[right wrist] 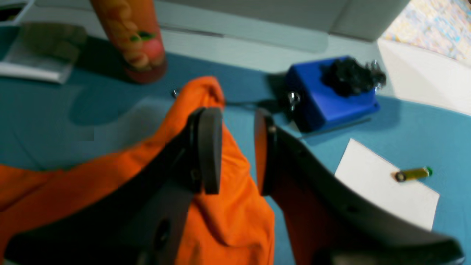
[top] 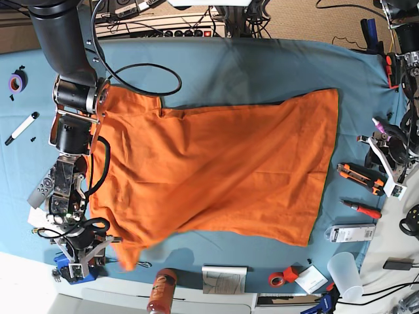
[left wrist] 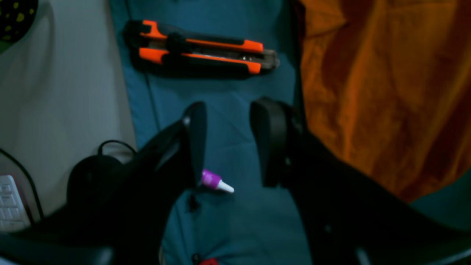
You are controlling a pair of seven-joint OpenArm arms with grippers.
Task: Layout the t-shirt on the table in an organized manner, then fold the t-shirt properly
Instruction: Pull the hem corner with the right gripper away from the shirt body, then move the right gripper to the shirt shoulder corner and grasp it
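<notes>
- The t-shirt (top: 216,170) is soft orange cloth with small wrinkles. It lies spread out in the middle of the table (top: 262,65), and one sleeve sticks out at the near left.
- The table has a smooth teal-blue cloth over it.
- The right gripper (right wrist: 237,154) has flat black fingers (right wrist: 209,147). They stand apart, right above that sleeve, with orange cloth bunched between them. I cannot tell if they touch the cloth.
- The left gripper (left wrist: 228,143) is spread open over bare blue cloth. The shirt's edge lies just beside it.
- A black and orange box cutter (left wrist: 200,49) lies near the left gripper.
- By the right gripper are a blue box (right wrist: 331,95), a white card (right wrist: 382,187) with a small battery (right wrist: 412,173), and an orange bottle (right wrist: 134,40).
- Cables and tools lie around the table edges.
</notes>
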